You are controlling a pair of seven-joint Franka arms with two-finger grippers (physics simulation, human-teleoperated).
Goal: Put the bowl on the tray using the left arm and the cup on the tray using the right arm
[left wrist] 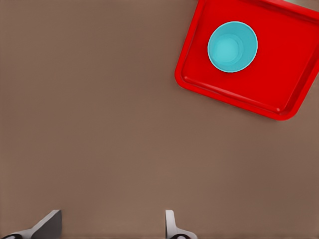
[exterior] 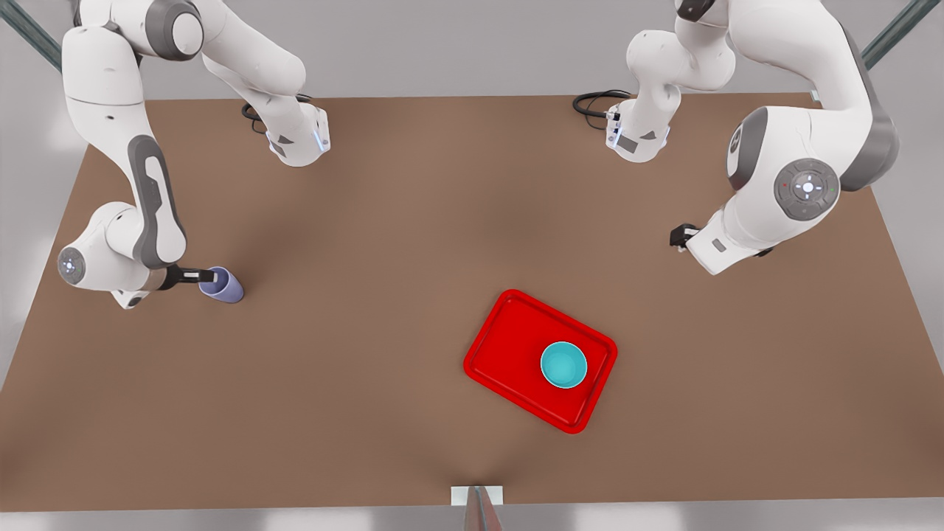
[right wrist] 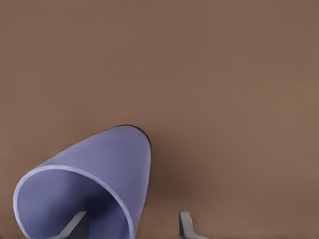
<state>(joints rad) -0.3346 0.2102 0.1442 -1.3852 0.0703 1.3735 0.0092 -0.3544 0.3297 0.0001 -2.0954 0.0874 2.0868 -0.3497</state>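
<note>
The teal bowl (exterior: pixel 564 364) (left wrist: pixel 232 46) sits upright inside the red tray (exterior: pixel 501 346) (left wrist: pixel 279 84), toward the tray's end on the front view's right. The lavender cup (exterior: pixel 225 287) (right wrist: pixel 104 154) lies tilted on the table at the front view's left, its mouth toward my right gripper (exterior: pixel 214 277) (right wrist: pixel 133 215). That gripper is open and straddles the cup's rim, with one finger inside and one outside. My left gripper (exterior: pixel 675 237) (left wrist: pixel 112 214) hangs open and holds nothing, above bare table at the front view's right, well away from the tray.
The brown table (exterior: pixel 383 221) stretches wide between the cup and the tray. Both arm bases stand along the far edge with black cables (exterior: pixel 597 103) beside them. A small white bracket (exterior: pixel 476 495) sits at the near edge.
</note>
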